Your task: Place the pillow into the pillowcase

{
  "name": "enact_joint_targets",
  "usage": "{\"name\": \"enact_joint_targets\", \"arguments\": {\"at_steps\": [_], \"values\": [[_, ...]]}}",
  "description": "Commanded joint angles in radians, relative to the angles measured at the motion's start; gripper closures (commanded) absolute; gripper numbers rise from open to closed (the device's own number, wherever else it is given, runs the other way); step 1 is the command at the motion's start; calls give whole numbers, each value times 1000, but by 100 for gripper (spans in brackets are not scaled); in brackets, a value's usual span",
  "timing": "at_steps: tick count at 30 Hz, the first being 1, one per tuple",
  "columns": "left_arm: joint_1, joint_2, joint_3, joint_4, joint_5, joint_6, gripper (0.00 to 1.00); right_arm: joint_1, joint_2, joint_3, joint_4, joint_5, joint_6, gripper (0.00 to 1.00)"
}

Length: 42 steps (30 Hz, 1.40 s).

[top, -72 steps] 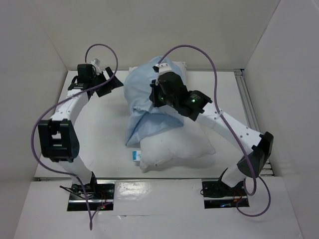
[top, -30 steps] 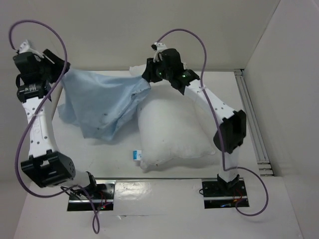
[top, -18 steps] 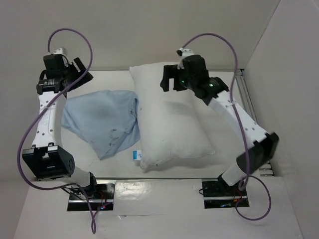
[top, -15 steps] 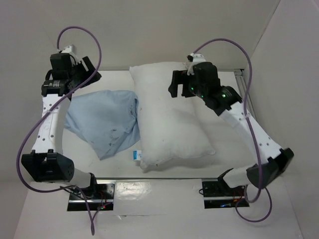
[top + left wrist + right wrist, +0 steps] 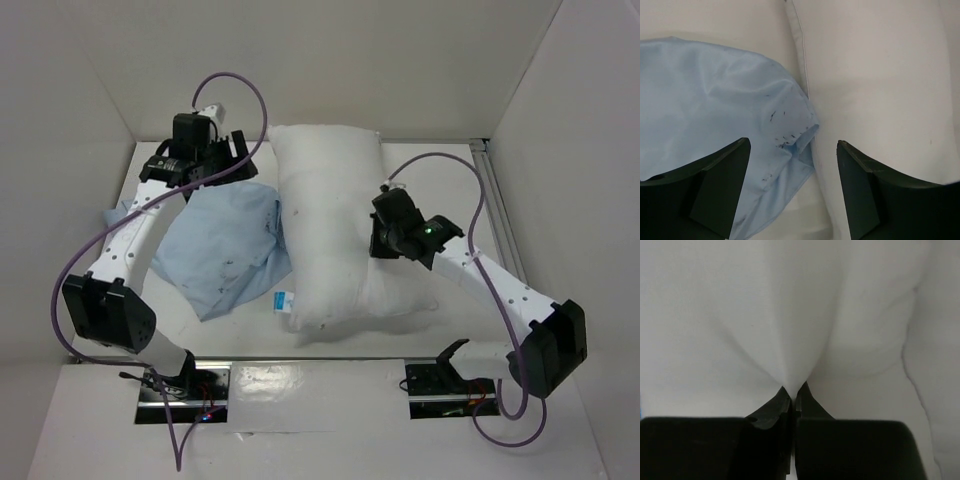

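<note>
The white pillow [image 5: 330,225] lies lengthwise in the middle of the table, its blue-and-white tag [image 5: 286,300] at the near left edge. The light blue pillowcase [image 5: 225,245] lies crumpled to its left, touching it. My right gripper [image 5: 378,240] is shut on a pinch of the pillow's cloth at its right side; the wrist view shows the white cloth [image 5: 790,330] drawn into the closed jaws [image 5: 792,392]. My left gripper [image 5: 235,165] is open and empty, above the far end of the pillowcase [image 5: 715,100] next to the pillow's edge [image 5: 865,75].
White walls enclose the table on the left, back and right. A metal rail [image 5: 500,215] runs along the right side. Purple cables loop above both arms. The arm bases [image 5: 180,385] sit at the near edge.
The pillowcase was pulled off the pillow, spread, then dropped on the left. My left gripper moved right toward the pillow. My right gripper came down and pinched the pillow, which shifted.
</note>
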Motion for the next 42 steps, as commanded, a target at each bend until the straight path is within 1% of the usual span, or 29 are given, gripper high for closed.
{"name": "enact_joint_targets", "arguments": {"at_steps": [1, 2, 5, 6, 7, 8, 9, 10, 11, 12, 13, 14, 15, 16, 17, 18, 19, 20, 21, 22, 24, 26, 27, 28, 32, 34, 37, 40, 42], "values": [[-20, -2, 33, 11, -22, 2, 17, -87, 17, 140, -122, 296, 39, 100], [-20, -2, 33, 11, -36, 11, 17, -119, 26, 177, -174, 417, 39, 100], [-29, 7, 33, 2, -56, 20, 17, -189, 36, 320, -220, 534, 6, 100], [-29, 7, 33, 2, -56, 20, 17, -249, 45, 351, -220, 547, -29, 100], [-29, 18, 33, 2, -56, 20, 17, -281, 60, 396, -220, 547, -51, 100], [-29, 18, 33, 2, -56, 20, 17, -312, 75, 418, -200, 503, -80, 100], [-38, 27, 33, -9, -56, 20, 17, -359, 121, 473, -190, 461, -138, 75], [-38, 27, 33, -20, -56, 20, 17, -360, 144, 501, -189, 423, -157, 52], [-49, 36, 33, -20, -56, 20, 16, -360, 167, 527, -189, 353, -175, 37], [-49, 36, 33, -33, -79, 30, 16, -335, 181, 544, -168, 319, -186, 25], [-61, 36, 19, -43, -96, 30, 16, -320, 181, 544, -139, 280, -201, 15], [-61, 36, 10, -55, -114, 30, 16, -303, 181, 529, -111, 245, -202, 8], [-61, 24, -2, -78, -155, 39, 16, -285, 168, 518, -85, 187, -214, 5], [-72, 24, -46, -90, -185, 39, 16, -251, 168, 509, -47, 164, -214, 3], [-72, -3, -76, -118, -249, 39, 16, -234, 168, 509, -47, 135, -214, 0], [-82, -14, -108, -118, -283, 39, 17, -219, 168, 509, -36, 134, -214, 0], [-93, -23, -176, -150, -308, 16, 18, -181, 195, 509, -36, 134, -214, 0], [-93, -33, -210, -167, -320, 2, 18, -159, 210, 509, -36, 134, -224, 0], [-107, -42, -247, -182, -335, -15, 19, -142, 227, 509, -36, 169, -225, 0], [-139, -54, -316, -198, -396, -62, 19, -113, 265, 509, -27, 185, -225, 0], [-167, -54, -373, -219, -452, -128, 19, -104, 307, 509, -18, 222, -225, 0], [-194, -63, -437, -219, -443, -194, 18, -104, 360, 495, 25, 249, -225, 0], [-194, -72, -453, -206, -443, -208, 17, -104, 377, 486, 39, 260, -215, 0], [-222, -73, -467, -205, -432, -222, 15, -104, 393, 469, 50, 275, -215, 0], [-269, -59, -504, -185, -502, -231, 13, -104, 448, 444, 62, 294, -186, 4], [-282, -33, -504, -185, -530, -231, 13, -104, 436, 423, 73, 283, -186, 5], [-282, 19, -504, -185, -544, -242, 13, -113, 411, 411, 82, 259, -186, 4], [-291, 56, -504, -170, -556, -228, 18, -122, 392, 401, 73, 259, -186, 3], [-291, 70, -504, -158, -518, -214, 19, -131, 381, 401, 64, 259, -186, 3]]}}
